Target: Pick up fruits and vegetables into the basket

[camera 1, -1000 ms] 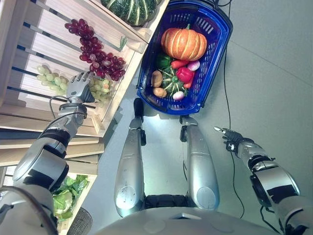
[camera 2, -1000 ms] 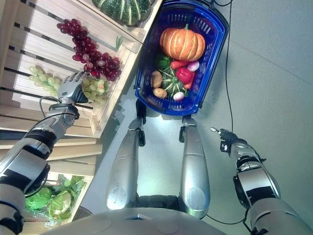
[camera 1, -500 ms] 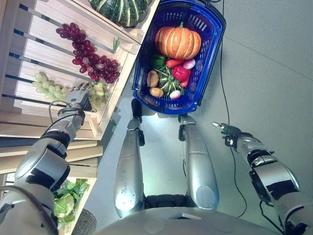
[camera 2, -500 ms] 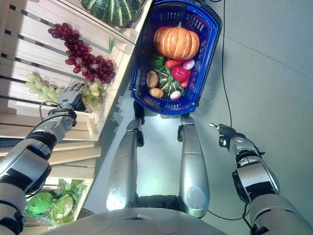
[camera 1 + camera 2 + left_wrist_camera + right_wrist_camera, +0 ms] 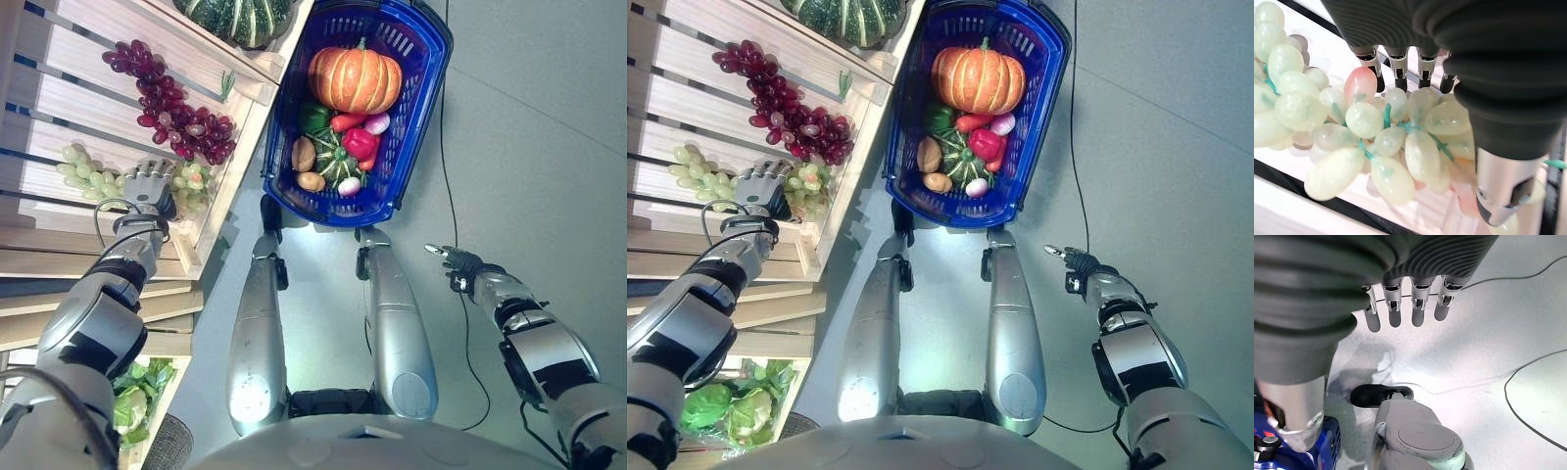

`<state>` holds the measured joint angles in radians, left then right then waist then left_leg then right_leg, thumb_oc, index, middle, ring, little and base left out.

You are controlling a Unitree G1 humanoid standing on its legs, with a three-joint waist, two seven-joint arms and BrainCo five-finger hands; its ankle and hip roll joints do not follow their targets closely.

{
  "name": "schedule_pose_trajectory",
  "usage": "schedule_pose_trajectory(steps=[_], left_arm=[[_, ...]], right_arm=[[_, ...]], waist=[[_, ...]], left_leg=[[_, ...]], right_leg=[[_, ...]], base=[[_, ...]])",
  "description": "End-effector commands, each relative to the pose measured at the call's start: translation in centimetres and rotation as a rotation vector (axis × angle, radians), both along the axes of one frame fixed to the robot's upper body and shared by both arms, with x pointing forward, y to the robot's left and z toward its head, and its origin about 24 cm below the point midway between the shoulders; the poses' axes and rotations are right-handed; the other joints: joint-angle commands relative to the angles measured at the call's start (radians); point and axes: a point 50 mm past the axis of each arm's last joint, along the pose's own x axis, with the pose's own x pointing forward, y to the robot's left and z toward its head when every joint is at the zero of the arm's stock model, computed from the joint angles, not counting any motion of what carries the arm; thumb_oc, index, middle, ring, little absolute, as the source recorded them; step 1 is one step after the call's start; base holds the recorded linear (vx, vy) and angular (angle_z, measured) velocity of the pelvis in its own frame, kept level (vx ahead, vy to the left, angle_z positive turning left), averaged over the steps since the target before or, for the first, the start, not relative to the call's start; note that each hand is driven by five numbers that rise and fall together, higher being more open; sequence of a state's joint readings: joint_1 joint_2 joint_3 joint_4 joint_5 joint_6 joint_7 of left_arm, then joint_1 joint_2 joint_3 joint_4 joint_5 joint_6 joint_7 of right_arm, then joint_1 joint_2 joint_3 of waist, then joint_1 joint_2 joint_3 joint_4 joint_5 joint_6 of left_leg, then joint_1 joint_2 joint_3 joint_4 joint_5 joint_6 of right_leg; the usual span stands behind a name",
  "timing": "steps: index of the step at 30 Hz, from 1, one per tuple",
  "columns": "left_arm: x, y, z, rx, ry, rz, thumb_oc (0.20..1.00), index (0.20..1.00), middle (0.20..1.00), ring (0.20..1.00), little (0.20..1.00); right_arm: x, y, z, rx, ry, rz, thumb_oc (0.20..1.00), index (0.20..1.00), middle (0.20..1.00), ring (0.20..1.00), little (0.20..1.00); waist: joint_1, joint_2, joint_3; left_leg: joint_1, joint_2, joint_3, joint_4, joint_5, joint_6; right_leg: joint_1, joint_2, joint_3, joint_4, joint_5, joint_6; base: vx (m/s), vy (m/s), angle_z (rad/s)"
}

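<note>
A bunch of green grapes (image 5: 1376,142) lies on the slatted wooden shelf (image 5: 59,108) at my left. My left hand (image 5: 147,186) rests over that bunch, its fingers (image 5: 1400,68) straight across the top grapes and its thumb beside them, holding nothing. Red grapes (image 5: 171,108) lie just beyond on the same shelf. The blue basket (image 5: 333,217) stands on the floor ahead, holding an orange pumpkin (image 5: 355,78), a red pepper (image 5: 360,144), a potato (image 5: 304,154) and other vegetables. My right hand (image 5: 460,262) hangs open above the grey floor at the right.
A striped green squash (image 5: 235,15) sits on the shelf's far end, beside the basket. Leafy greens (image 5: 127,401) lie on a lower shelf at bottom left. The shelf's raised front lip (image 5: 211,215) runs between the grapes and the basket.
The whole view has shifted slightly. My left hand has stayed at the green grapes and settled a little lower on them. The right hand has not moved.
</note>
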<state>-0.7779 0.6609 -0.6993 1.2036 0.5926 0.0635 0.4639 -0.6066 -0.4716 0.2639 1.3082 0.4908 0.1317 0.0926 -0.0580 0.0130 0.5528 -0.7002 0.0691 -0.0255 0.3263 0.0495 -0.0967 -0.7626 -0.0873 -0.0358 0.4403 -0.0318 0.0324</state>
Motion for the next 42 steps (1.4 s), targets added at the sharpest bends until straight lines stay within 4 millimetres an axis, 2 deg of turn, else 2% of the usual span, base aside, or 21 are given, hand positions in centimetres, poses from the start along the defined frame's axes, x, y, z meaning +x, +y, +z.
schedule_pose_trajectory(steps=[1,6,15,20,25,35,36,37,38,39,42], left_arm=[[-0.9,1.5,0.0,0.025,-0.068,0.092,1.0,1.0,1.0,1.0,1.0],[-0.6,1.2,0.0,0.02,-0.08,0.1,1.0,1.0,1.0,1.0,1.0],[-0.9,0.1,-1.8,0.021,0.019,0.074,1.0,1.0,1.0,1.0,1.0],[-0.8,-0.5,-2.6,0.012,0.101,0.056,1.0,1.0,1.0,1.0,1.0],[-1.2,-0.3,-3.4,0.03,0.214,0.089,1.0,1.0,1.0,1.0,1.0],[-1.4,0.2,-3.5,0.058,0.288,0.143,1.0,1.0,1.0,1.0,1.0],[-1.4,0.2,-3.6,0.059,0.304,0.14,0.922,0.922,0.922,0.922,0.922],[-1.4,0.2,-3.7,0.054,0.316,0.137,0.58,0.58,0.58,0.58,0.58],[-1.4,0.2,-3.8,0.051,0.326,0.137,0.297,0.297,0.297,0.297,0.297],[-1.5,0.2,-3.8,0.049,0.335,0.137,0.2,0.2,0.2,0.2,0.2],[-1.5,0.1,-4.0,0.05,0.344,0.139,0.2,0.2,0.2,0.2,0.2]], right_arm=[[-2.1,-1.0,-1.4,-0.022,0.079,-0.025,1.0,1.0,1.0,1.0,1.0],[-1.8,-0.5,-1.5,-0.011,0.074,-0.021,1.0,1.0,1.0,1.0,1.0],[-1.4,0.2,-1.4,-0.001,0.065,-0.007,1.0,1.0,1.0,1.0,1.0],[-1.2,0.2,-1.2,-0.005,0.059,-0.008,1.0,1.0,1.0,1.0,1.0],[-1.1,0.1,-1.1,-0.012,0.056,-0.008,1.0,1.0,1.0,1.0,1.0],[-0.8,0.0,-0.8,-0.018,0.056,-0.004,1.0,1.0,1.0,1.0,1.0],[-0.8,0.0,-0.8,-0.018,0.055,-0.004,1.0,1.0,1.0,1.0,1.0],[-0.7,0.0,-0.7,-0.02,0.055,-0.003,1.0,1.0,1.0,1.0,1.0],[-0.7,0.0,-0.7,-0.02,0.055,-0.003,1.0,1.0,1.0,1.0,1.0],[-0.7,0.0,-0.7,-0.02,0.055,-0.002,1.0,1.0,1.0,1.0,1.0],[-0.7,0.1,-0.7,-0.023,0.056,0.0,1.0,1.0,1.0,1.0,1.0]], waist=[[0.019,-0.027,-0.033],[0.02,-0.036,-0.033],[0.021,-0.051,-0.033],[0.018,-0.049,-0.033],[0.014,-0.047,-0.033],[0.009,-0.047,-0.033],[0.009,-0.047,-0.033],[0.008,-0.046,-0.033],[0.008,-0.047,-0.033],[0.008,-0.047,-0.033],[0.008,-0.047,-0.033]], left_leg=[[-0.049,-0.052,0.031,0.063,-0.048,0.049],[-0.057,-0.057,0.026,0.062,-0.048,0.049],[-0.061,-0.054,0.028,0.063,-0.048,0.047],[-0.067,-0.055,0.03,0.064,-0.049,0.046],[-0.065,-0.056,0.033,0.062,-0.049,0.045],[-0.061,-0.058,0.036,0.054,-0.044,0.044],[-0.061,-0.058,0.036,0.053,-0.044,0.044],[-0.062,-0.059,0.037,0.053,-0.043,0.044],[-0.062,-0.059,0.037,0.052,-0.043,0.044],[-0.062,-0.059,0.038,0.051,-0.042,0.043],[-0.059,-0.059,0.038,0.046,-0.041,0.045]], right_leg=[[0.027,0.057,-0.07,0.021,-0.051,-0.019],[0.018,0.061,-0.069,0.021,-0.049,-0.018],[0.014,0.063,-0.071,0.018,-0.043,-0.015],[0.009,0.063,-0.071,0.015,-0.041,-0.014],[0.012,0.061,-0.071,0.008,-0.039,-0.012],[0.018,0.06,-0.069,-0.006,-0.032,-0.012],[0.018,0.06,-0.069,-0.006,-0.032,-0.012],[0.016,0.06,-0.068,-0.007,-0.031,-0.012],[0.017,0.06,-0.069,-0.009,-0.031,-0.012],[0.018,0.06,-0.069,-0.01,-0.031,-0.012],[0.02,0.061,-0.068,-0.013,-0.03,-0.012]], base=[[0.0,0.0,0.0],[0.0,0.0,0.0],[0.0,0.0,0.0],[0.0,0.0,0.0],[0.0,0.0,0.0],[0.0,0.0,0.0],[0.0,0.0,0.0],[0.0,0.0,0.0],[0.0,0.0,0.0],[0.0,0.0,0.0],[0.0,0.0,0.0]])
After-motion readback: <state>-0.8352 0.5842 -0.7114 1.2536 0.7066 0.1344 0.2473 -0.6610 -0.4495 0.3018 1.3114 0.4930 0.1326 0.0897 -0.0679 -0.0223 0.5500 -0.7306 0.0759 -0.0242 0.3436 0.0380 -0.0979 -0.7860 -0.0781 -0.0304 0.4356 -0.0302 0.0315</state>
